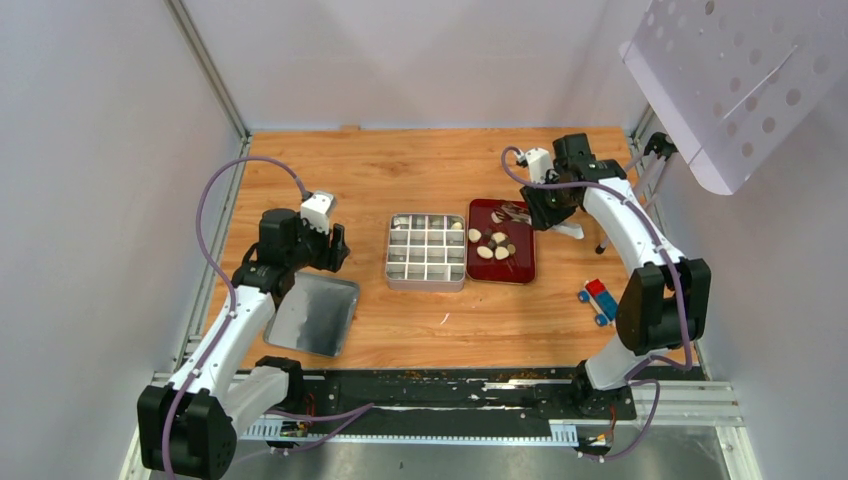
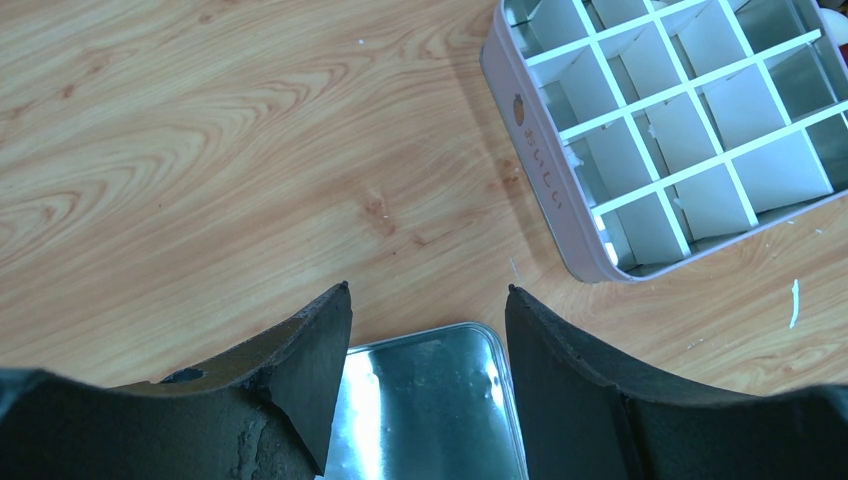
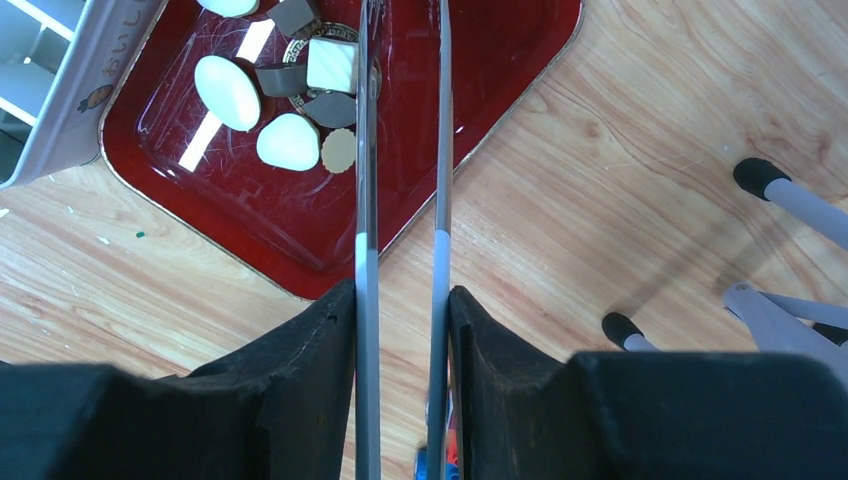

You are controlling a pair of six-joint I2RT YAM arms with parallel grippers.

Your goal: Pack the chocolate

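At the lower left of the top view, a flat silver metal lid [image 1: 312,315] lies on the wooden table [image 1: 400,160]. The left gripper [image 1: 338,250] hangs just past the lid's upper edge. In the left wrist view its two black fingers [image 2: 310,350] are spread wide with nothing between them, and the lid's corner shows in the gap. At the lower right, well apart from the rest, sits a small red-and-blue block [image 1: 598,298].

In the middle of the frame stands a square silver tin with a white divider grid [image 1: 427,283]. Every compartment seen in the left wrist view is bare. Just to its right, almost touching, lies a dark red rectangular tray [image 1: 520,265].

The chocolate pieces [image 1: 492,245], cream-white and dark brown, are small and of mixed shapes. They sit bunched in the tray's middle, in the half nearer the tin. In the right wrist view they are clustered at the upper left, just beside the left arm of the long metal tongs [image 3: 362,150].

The right gripper [image 3: 400,295] is clamped on the tongs. Their two thin arms run close and parallel up over the tray, and the tips are cut off by the top edge. At the right of that view stand white stand legs with black feet [image 3: 800,205].
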